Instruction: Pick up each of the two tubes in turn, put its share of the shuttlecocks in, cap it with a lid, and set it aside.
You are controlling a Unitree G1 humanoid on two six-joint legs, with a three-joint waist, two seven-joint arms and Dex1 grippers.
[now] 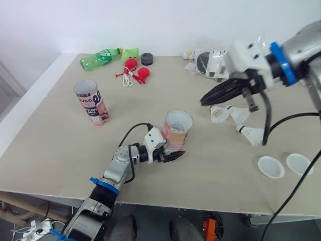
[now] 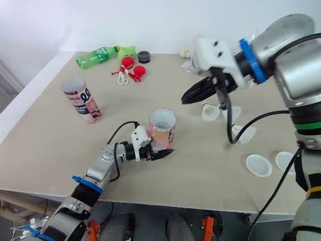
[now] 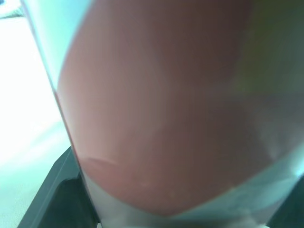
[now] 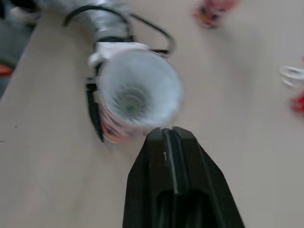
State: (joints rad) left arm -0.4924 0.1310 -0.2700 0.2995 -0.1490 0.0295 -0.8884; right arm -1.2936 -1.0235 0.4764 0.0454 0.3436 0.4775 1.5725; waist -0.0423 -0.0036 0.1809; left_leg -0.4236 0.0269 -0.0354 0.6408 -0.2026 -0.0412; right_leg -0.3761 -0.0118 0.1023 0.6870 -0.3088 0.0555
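An open pink tube [image 1: 177, 130] stands upright near the table's middle, with my left gripper [image 1: 173, 151] shut on its lower part. In the right wrist view its white inside [image 4: 133, 95] faces the camera. My right gripper [image 1: 203, 100] hovers just right of and above the tube's mouth, its black fingers [image 4: 167, 142] pressed together with nothing between them. A second pink tube [image 1: 92, 103] stands open at the left. Three white shuttlecocks [image 1: 218, 114] [image 1: 239, 114] [image 1: 251, 134] lie to the right. Two white lids [image 1: 271, 166] [image 1: 299, 163] lie near the front right edge.
Along the back of the table lie a green bottle [image 1: 99, 58], a green toy [image 1: 130, 52], a red toy with white cord [image 1: 135, 73], a black roll [image 1: 147, 58] and a crinkled plastic bag [image 1: 210, 61]. The table's front edge [image 1: 165, 205] runs beneath my left arm.
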